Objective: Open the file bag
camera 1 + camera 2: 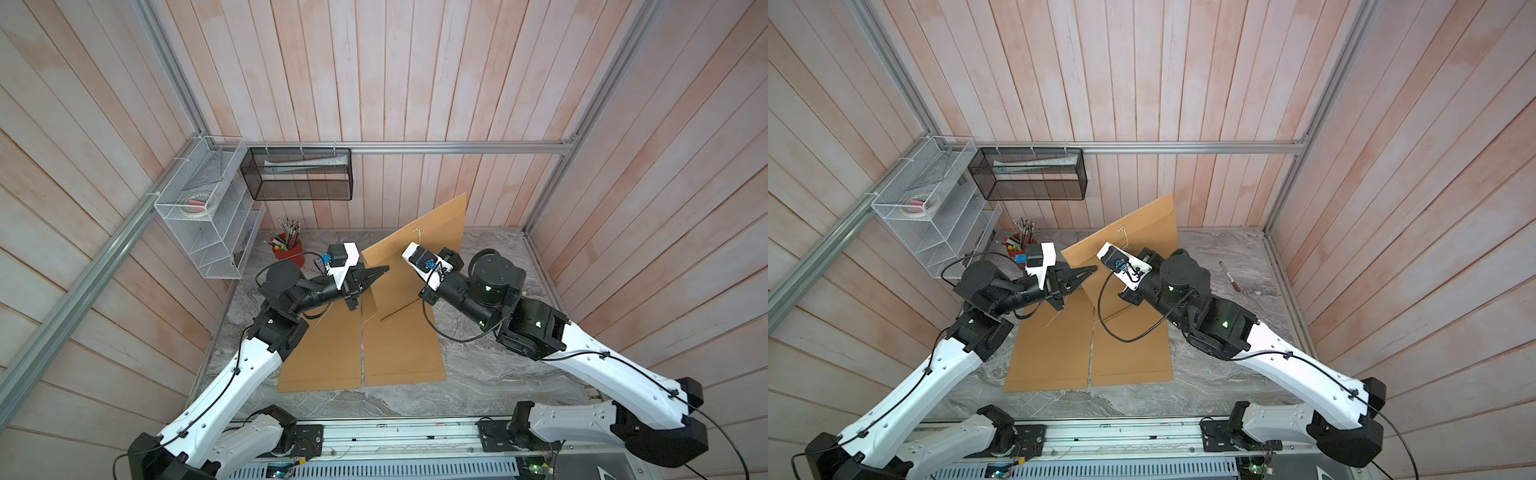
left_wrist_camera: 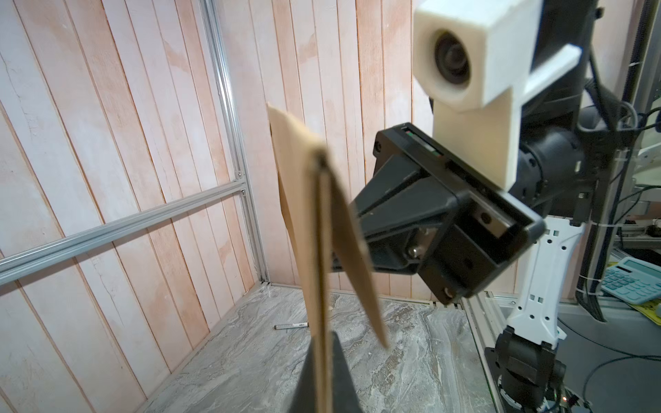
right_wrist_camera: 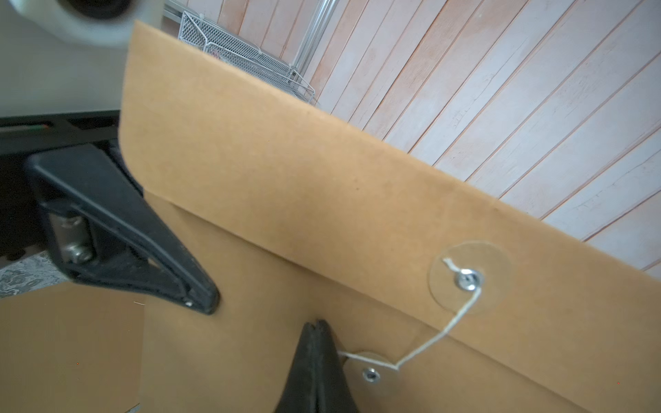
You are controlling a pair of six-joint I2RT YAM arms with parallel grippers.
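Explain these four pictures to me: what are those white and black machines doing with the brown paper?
These are two robot arms, each ending in a two-fingered gripper. Two pictures look down from overhead; two come from cameras on the wrists. The left gripper is shut on the edge of a brown paper file bag, holding it upright. The right gripper is shut and seems to pinch the bag's white string near its round button. Two flat brown envelopes lie on the grey marble table, and a red cup of pens stands at the back.
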